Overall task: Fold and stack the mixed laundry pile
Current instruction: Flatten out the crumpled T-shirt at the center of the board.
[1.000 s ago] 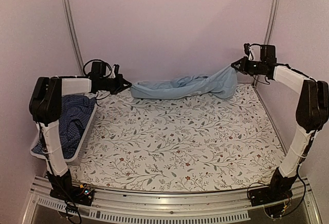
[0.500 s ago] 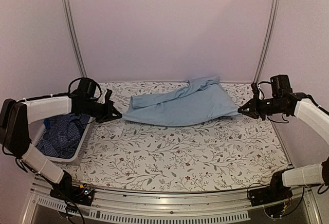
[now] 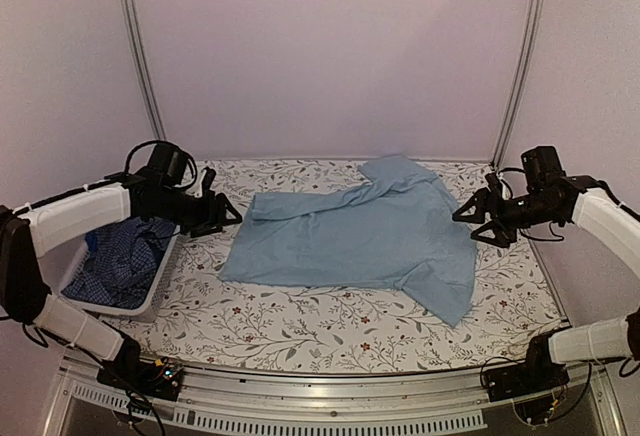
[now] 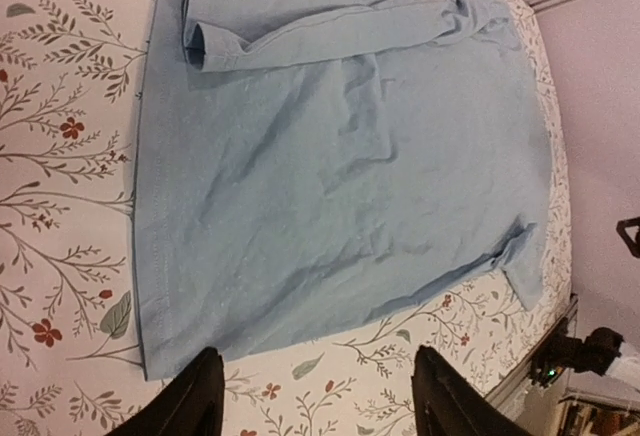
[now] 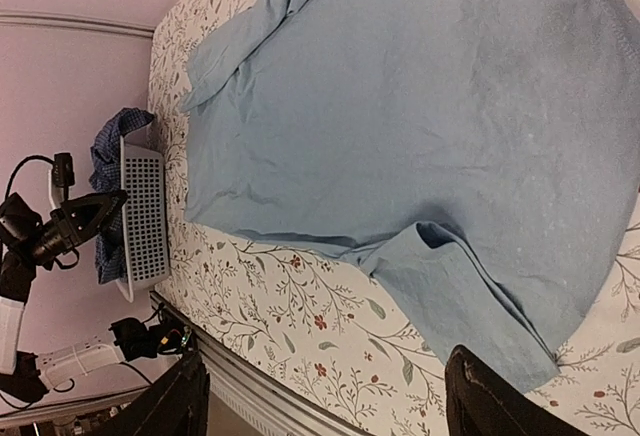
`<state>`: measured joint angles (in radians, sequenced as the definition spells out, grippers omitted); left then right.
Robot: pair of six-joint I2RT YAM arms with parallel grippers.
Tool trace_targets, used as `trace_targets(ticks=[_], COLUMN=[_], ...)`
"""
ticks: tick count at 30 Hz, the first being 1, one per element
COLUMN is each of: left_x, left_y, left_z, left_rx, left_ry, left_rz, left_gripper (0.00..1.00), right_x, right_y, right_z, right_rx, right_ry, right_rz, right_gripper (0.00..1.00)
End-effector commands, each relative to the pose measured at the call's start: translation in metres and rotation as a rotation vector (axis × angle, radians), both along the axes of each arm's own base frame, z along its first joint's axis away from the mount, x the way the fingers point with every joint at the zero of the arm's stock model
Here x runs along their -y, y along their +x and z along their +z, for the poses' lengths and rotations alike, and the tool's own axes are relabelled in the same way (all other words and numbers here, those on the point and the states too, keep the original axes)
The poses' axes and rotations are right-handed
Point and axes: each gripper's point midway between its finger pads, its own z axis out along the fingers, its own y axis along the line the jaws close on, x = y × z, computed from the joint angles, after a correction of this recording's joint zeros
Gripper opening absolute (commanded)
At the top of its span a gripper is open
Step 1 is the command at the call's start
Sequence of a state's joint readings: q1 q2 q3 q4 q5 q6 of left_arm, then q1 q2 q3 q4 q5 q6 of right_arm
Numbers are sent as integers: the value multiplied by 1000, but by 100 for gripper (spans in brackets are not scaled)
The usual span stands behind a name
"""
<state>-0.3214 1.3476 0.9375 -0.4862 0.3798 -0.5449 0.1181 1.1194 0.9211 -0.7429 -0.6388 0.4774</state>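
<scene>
- At the far left, the white basket (image 3: 168, 264) holds the dark blue check shirt (image 3: 120, 256), bunched up. We judge that this part of the pile is not yet folded.
- The left gripper (image 3: 222, 213) hovers just beside the basket, at the shirt's left edge. From its wrist camera we see the fingers (image 4: 190, 406) spread wide with nothing between them.
- The light-blue shirt (image 3: 360, 241) lies spread on the floral tablecloth (image 3: 330, 331), between the two grippers. Its far edge is folded over at the left, one sleeve sticks out at the far right, and the other lies doubled at the near right.
- The right gripper (image 3: 478, 221) hangs just off the shirt's right edge. Its fingers (image 5: 170, 406) are also wide apart and empty.
- We think the folded edge and the doubled sleeve are the main risk. A fold made over them would trap a lump and leave the stack uneven.
- A low pinch at the hem could catch the tablecloth along with the shirt and drag both.
- If the two arms lift or pull unevenly, the thin cloth may skew or bunch.
- The left arm works close to the basket, so a wide swing could knock it.
</scene>
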Motion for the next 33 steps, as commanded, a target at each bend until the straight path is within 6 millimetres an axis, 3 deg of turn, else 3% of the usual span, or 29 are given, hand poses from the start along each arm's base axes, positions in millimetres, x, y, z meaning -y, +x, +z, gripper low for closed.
trace_targets(ticks=[1, 5, 9, 14, 18, 23, 25, 29, 33], left_x=[24, 40, 54, 37, 25, 13, 16, 20, 19], left_y=[24, 41, 37, 6, -37, -89, -89, -36, 29], left_z=[-22, -54, -94, -133, -144, -141, -121, -54, -29], left_rx=[22, -35, -119, -245, -333, -435, -391, -172, -105], left_ry=[73, 114, 191, 284, 303, 288, 246, 159, 55], left_rz=[-69, -109, -161, -150, -133, -105, -101, -27, 38], left_gripper=[58, 47, 40, 31, 26, 22, 22, 45, 53], right_x=[-6, -30, -58, -60, -47, -41, -46, -51, -72], right_y=[49, 71, 68, 34, -4, -51, -54, -21, 16], right_z=[-24, -52, -100, -162, -179, -170, -153, -109, -78], right_rx=[28, 1, -99, -249, -338, -413, -407, -260, -115], right_ry=[-51, -79, -134, -183, -213, -185, -160, -181, -110], right_rz=[49, 131, 245, 311, 325, 344, 352, 345, 347], right_gripper=[75, 68, 64, 62, 61, 61, 63, 68, 68])
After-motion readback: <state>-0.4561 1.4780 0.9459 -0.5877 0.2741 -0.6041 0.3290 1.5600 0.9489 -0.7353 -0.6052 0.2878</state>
